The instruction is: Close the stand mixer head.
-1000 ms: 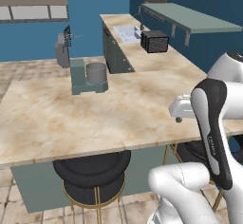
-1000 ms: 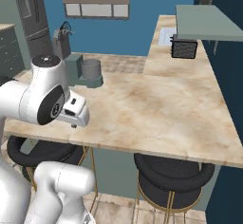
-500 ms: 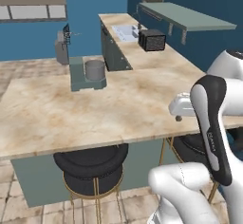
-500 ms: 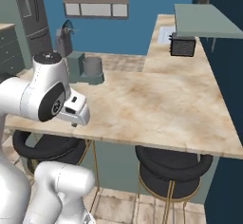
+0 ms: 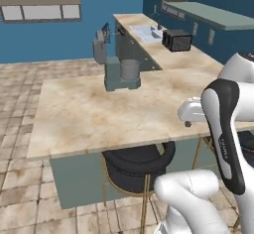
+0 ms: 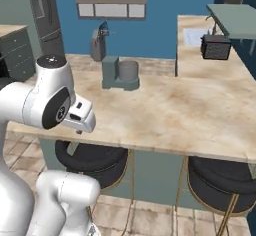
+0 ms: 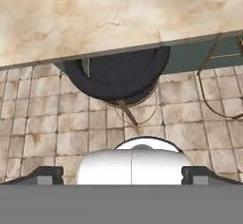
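The small teal-green mixer (image 5: 119, 77) stands at the far side of the marble island, a grey cylindrical bowl (image 5: 130, 69) on its base. Its dark grey stand mixer head (image 5: 100, 48) is tilted up and back, the thin wire whisk poking from the top. From the right base, the mixer (image 6: 114, 74) and raised stand mixer head (image 6: 97, 44) sit just left of centre. My gripper (image 5: 187, 122) hangs at the island's near edge, far from the mixer, and points down. In the hand view its fingertips (image 7: 45, 174) stand wide apart, open, with nothing between them.
A black toaster oven (image 5: 177, 39) sits on the side counter (image 5: 163, 54) at the right, under a grey shelf (image 5: 208, 14). Black round stools (image 5: 139, 161) stand under the island's near edge (image 7: 118, 52). Below is tiled floor (image 7: 42, 123).
The whole picture has shifted in both base views, so the base has driven; the mixer now sits further right in them. The arm keeps its pose and the mixer head stays raised.
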